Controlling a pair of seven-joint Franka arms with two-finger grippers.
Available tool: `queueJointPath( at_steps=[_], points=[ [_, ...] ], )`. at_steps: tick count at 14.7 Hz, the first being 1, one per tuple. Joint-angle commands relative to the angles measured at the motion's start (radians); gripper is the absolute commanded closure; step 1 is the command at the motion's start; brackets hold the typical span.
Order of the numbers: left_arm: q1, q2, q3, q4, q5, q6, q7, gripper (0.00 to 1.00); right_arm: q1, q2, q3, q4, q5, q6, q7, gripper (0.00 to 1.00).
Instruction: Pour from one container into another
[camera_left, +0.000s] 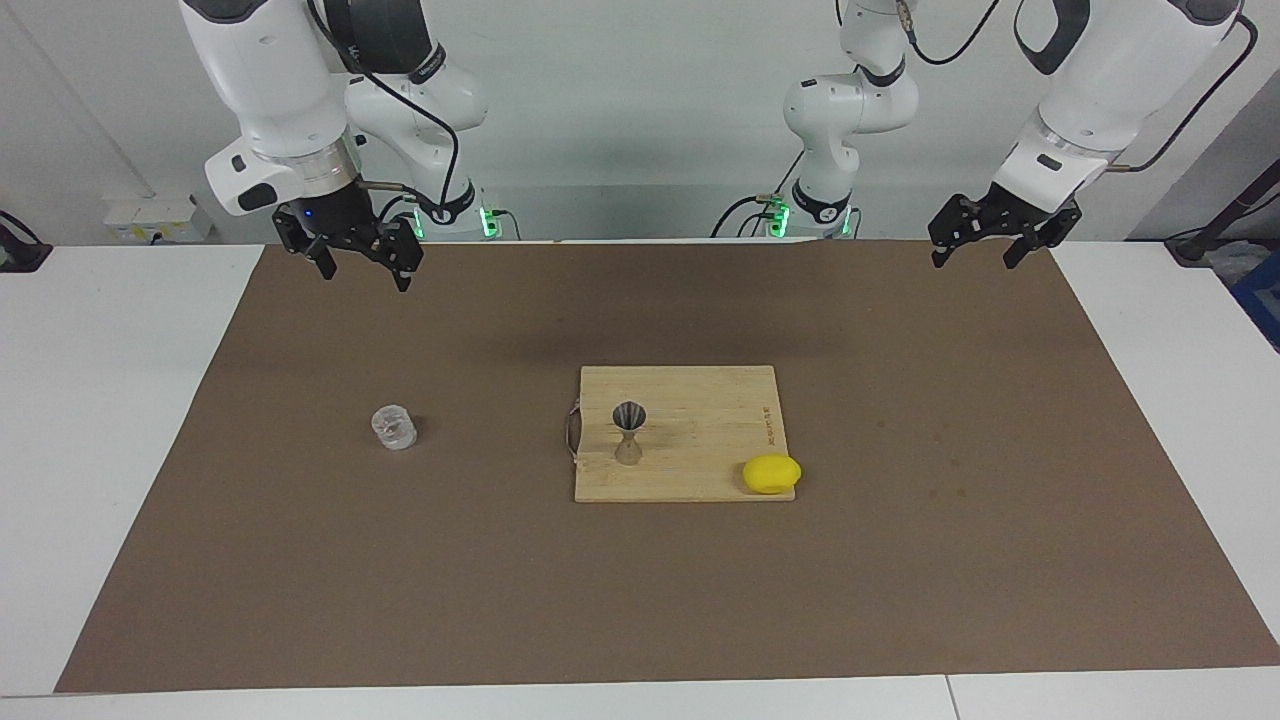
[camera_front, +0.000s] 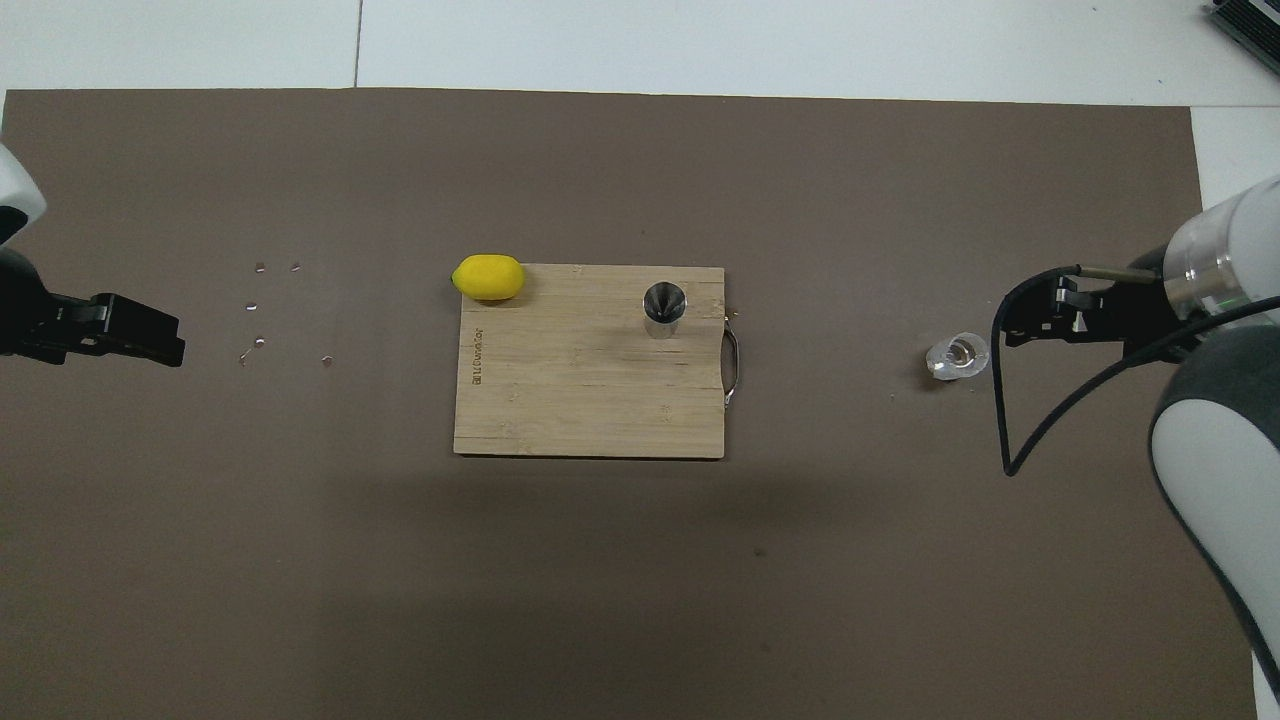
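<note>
A white desk (camera_left: 120, 420) carries a large brown mat (camera_left: 900, 580) covering most of its top. A wooden cutting board (camera_left: 700, 440) lies on the mat near its middle. A clear glass tumbler (camera_left: 394, 427) stands on the mat, well apart from the board, toward the right arm's end. Small shiny specks (camera_front: 262, 320) dot the mat, away from the board toward the left arm's end.

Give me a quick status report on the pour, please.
Both end effectors open, empty: right raised over mat's edge, left waiting. Glass tumbler untouched on mat; jigger upright on board. Nothing between them.
</note>
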Motion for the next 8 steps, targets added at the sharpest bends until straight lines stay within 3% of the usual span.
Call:
queueJointPath(
  at_steps=[1,8],
  points=[
    [0.011,-0.027,-0.006,-0.032,0.004,0.024,0.006,0.0,0.003,-0.032,-0.005,-0.037,0.023,0.012,-0.023,0.0],
    [0.011,-0.027,-0.006,-0.032,0.003,0.038,0.001,0.0,0.002,-0.035,-0.005,-0.039,0.048,0.012,-0.025,0.0]
  ],
)
